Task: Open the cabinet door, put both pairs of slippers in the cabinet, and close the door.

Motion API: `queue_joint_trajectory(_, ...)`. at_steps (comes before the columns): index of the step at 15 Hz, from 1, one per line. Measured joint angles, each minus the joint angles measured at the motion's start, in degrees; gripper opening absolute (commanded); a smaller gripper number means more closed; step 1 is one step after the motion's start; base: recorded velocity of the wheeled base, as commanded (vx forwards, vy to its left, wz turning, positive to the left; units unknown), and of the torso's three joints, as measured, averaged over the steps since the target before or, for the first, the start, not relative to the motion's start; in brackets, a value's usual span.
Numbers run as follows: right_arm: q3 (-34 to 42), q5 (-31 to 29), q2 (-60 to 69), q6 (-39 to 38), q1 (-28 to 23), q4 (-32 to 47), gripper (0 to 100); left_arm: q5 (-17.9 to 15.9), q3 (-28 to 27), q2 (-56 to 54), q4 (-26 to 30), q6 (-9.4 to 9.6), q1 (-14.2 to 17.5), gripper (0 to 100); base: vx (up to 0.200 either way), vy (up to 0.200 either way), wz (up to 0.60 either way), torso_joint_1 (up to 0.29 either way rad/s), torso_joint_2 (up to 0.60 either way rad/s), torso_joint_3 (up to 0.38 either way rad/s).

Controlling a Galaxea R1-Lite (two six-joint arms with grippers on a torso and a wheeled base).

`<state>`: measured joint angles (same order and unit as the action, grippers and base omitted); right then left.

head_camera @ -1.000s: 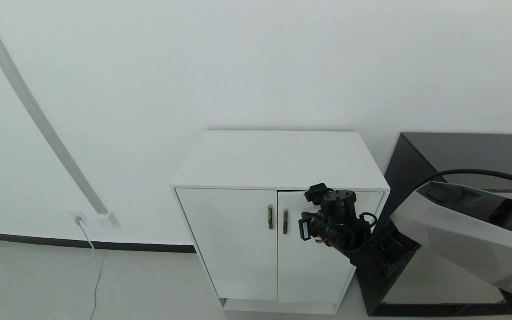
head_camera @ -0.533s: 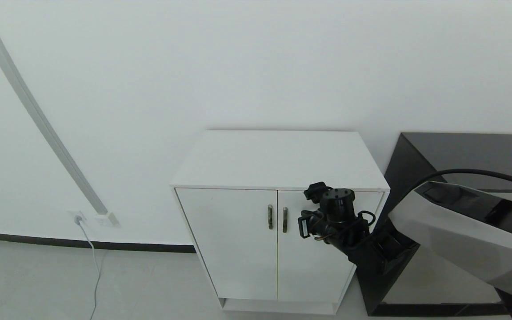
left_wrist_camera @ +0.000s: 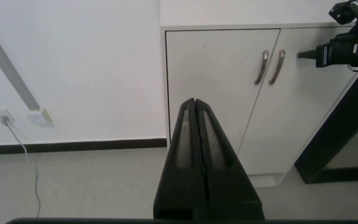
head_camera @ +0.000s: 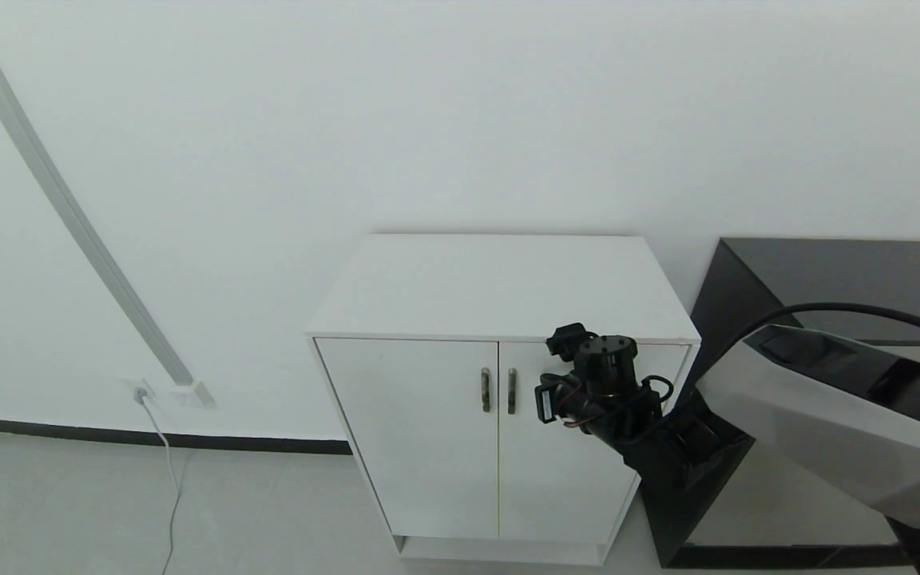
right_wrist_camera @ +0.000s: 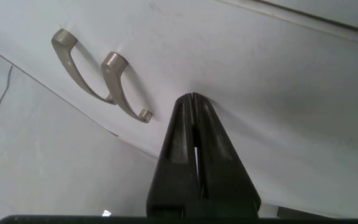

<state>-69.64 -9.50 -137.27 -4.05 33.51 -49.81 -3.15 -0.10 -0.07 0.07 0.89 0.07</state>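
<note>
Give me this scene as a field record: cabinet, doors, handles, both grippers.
cabinet: white, against the wall
doors: left door and right door both shut
handles: two metal bars side by side at the centre seam
right gripper: shut, tip at the right door beside its handle
left gripper: shut, back from the cabinet front

Plain room: white wall (head_camera: 428,120), tiled floor (head_camera: 69,511), socket (head_camera: 139,391), cabinet (head_camera: 492,287).

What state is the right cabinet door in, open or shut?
Shut: the right door lies flush with the left door, with no gap under the cabinet top.
</note>
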Motion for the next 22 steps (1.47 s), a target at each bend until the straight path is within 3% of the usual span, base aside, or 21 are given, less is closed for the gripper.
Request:
queue_joint_trajectory(8, -0.7, 0.0, -0.7, 0.0, -0.5, -0.2, 0, 0.0, 0.0, 0.0, 0.0, 0.0, 0.0, 0, 0.0, 0.0, 0.0, 0.0, 0.0, 0.0)
queue_joint_trajectory(12, 2.6, 0.0, 1.2, 0.0, -0.3, -1.2, 0, 0.0, 0.0, 0.0, 0.0, 0.0, 0.0, 0, 0.0, 0.0, 0.0, 0.0, 0.0, 0.0)
queue_joint_trajectory(17, 15.9, -0.1, 10.4, -0.1, -1.5, -6.1, 0, 0.0, 0.0, 0.0, 0.0, -0.02, 0.0, 0, 0.0, 0.0, 0.0, 0.0, 0.0, 0.0)
queue_joint_trajectory(22, 30.9, -0.3, 19.7, -0.2, -8.0, -12.7, 0, 0.0, 0.0, 0.0, 0.0, 0.0, 0.0, 0, 0.0, 0.0, 0.0, 0.0, 0.0, 0.0)
